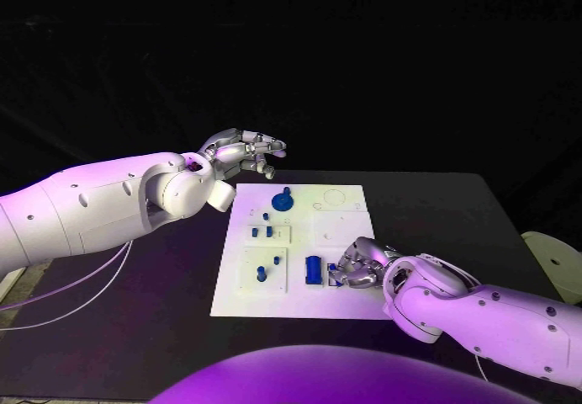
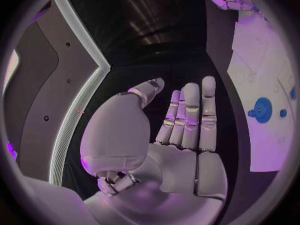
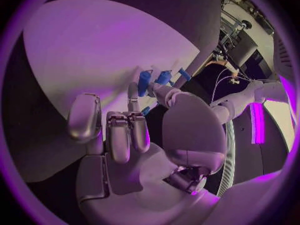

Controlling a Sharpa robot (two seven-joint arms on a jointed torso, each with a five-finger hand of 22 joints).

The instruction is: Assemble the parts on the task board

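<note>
Black worktop (image 1: pixel 145 295), white task board (image 1: pixel 346 252) lying flat at its middle, pale round object (image 1: pixel 554 261) just off the table's right

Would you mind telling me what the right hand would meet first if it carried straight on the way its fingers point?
Probably the blue parts just ahead of the right hand, on the task board; depth is unclear.

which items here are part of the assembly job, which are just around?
Job:
- task board
- blue parts on it: round disc, upright cylinder, small pegs
- right robot hand, down at the board by the cylinder
- left robot hand, raised off the board, holding nothing

Around:
- black table
- pale round object at the table's right edge
</note>
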